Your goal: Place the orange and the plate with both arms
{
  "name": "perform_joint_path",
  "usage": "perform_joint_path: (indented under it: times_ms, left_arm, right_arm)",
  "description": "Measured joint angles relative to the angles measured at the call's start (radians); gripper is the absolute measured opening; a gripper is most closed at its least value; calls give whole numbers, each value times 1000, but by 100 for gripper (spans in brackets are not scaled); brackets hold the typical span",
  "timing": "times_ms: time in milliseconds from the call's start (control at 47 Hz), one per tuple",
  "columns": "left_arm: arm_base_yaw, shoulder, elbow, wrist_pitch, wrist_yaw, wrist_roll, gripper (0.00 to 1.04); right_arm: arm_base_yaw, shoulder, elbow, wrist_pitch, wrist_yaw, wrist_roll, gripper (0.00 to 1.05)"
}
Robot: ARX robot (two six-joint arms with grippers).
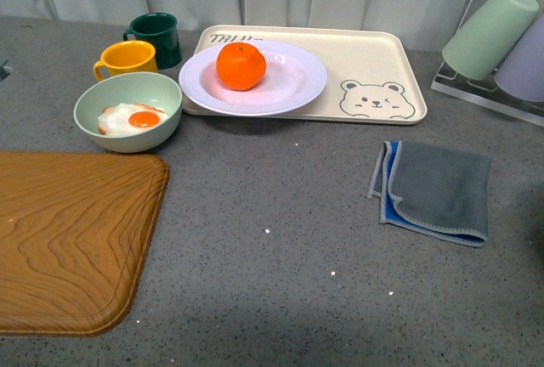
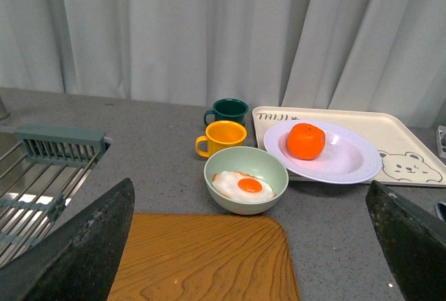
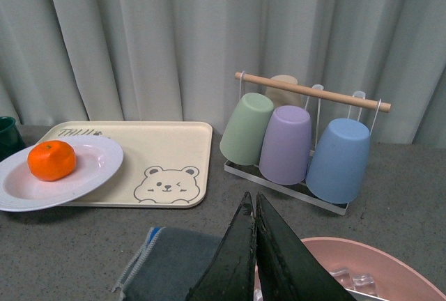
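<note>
I see the orange (image 1: 240, 65) sitting in the plate (image 1: 293, 85), which overhangs the bear tray's (image 1: 374, 57) left edge. My left gripper (image 2: 251, 245) is spread wide, my right gripper (image 3: 254, 245) pressed together.

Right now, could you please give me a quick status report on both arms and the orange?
Left end effector open, empty. Right end effector shut, empty. Orange sits on plate, plate on bear tray. Nothing blocking.
</note>
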Motion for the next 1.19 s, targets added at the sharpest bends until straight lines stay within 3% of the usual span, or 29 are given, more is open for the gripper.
perform_joint_path:
  times_ms: [532, 1191]
  left_arm:
    - [0, 0, 0, 0, 0, 0, 98]
    - [0, 0, 0, 0, 0, 0, 98]
  right_arm:
    - [0, -324, -14, -294, 0, 0, 1]
    - [0, -549, -14, -515, 0, 0, 1]
